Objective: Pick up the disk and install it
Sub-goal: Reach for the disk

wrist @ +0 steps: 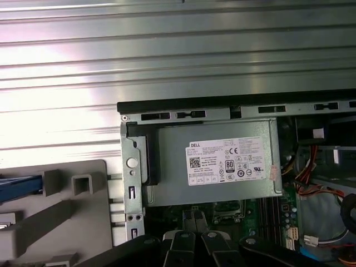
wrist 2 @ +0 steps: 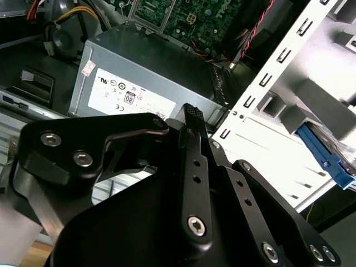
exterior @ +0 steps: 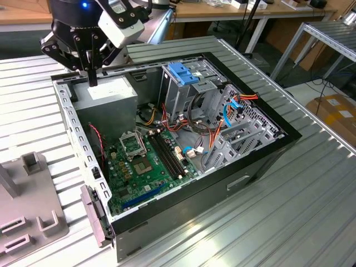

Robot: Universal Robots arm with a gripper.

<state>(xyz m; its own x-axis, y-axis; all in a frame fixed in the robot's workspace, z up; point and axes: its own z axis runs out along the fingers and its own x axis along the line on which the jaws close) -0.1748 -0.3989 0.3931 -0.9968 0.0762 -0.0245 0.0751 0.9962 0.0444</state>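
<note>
In the exterior view we count one hand, one open computer case and one grey holder, all on the ribbed metal desk. The hand hangs over the case's corner at the exterior view's left, just above the grey power box. Its two fingers are pressed together and grip nothing. Inside the case we see one green circuit board and a metal cage topped by one blue handle. The holder is cut off by the frame edge.

In the second wrist view the hand's dark body hides much of the scene, with its closed tip over the power box. Past the case's slotted rim, the disk appears as one blue plastic edge strip. Its body is cut off, so we cannot tell which way it faces.

In the first wrist view the disk lies on the grey holder, outside the case and well apart from the hand. Its blue edge, and so its long axis as far as we can judge, runs parallel to the desk's ribs and to the long side of the power box. The rest of the disk is cut off.
</note>
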